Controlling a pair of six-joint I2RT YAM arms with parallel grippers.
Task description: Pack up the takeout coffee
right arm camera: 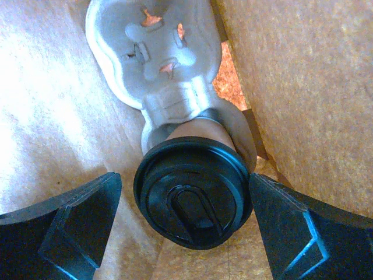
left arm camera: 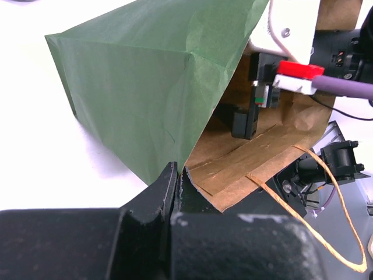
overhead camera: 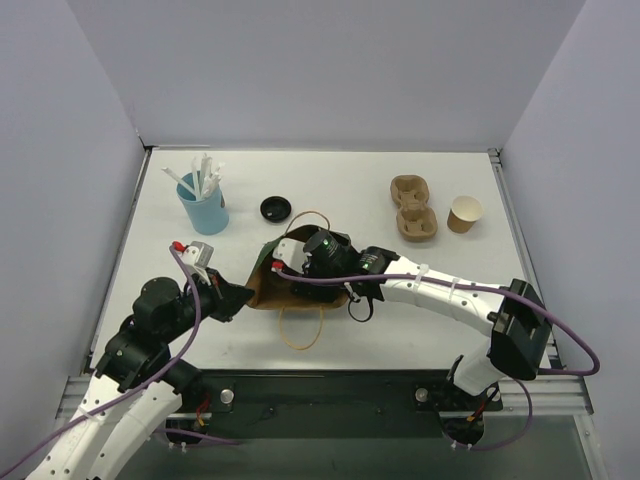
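Observation:
The takeout coffee, a tan paper cup (right arm camera: 201, 129) with a black lid (right arm camera: 192, 195), sits in one pocket of a pale pulp carrier (right arm camera: 154, 52) inside the paper bag. The bag (overhead camera: 278, 283), green outside and brown inside, stands upright mid-table. My right gripper (right arm camera: 185, 178) is deep in the bag, open, with a finger on each side of the lid. The right finger is at the lid's rim and the left finger stands apart. My left gripper (left arm camera: 178, 175) is shut on the bag's mouth edge (left arm camera: 201, 185). In the top view the bag hides the cup.
A second open tan cup (overhead camera: 464, 213) and a brown two-pocket carrier (overhead camera: 412, 208) stand at the back right. A loose black lid (overhead camera: 275, 208) lies behind the bag. A blue cup of white straws (overhead camera: 203, 205) is at the back left. The bag's string handle (overhead camera: 300, 328) loops toward me.

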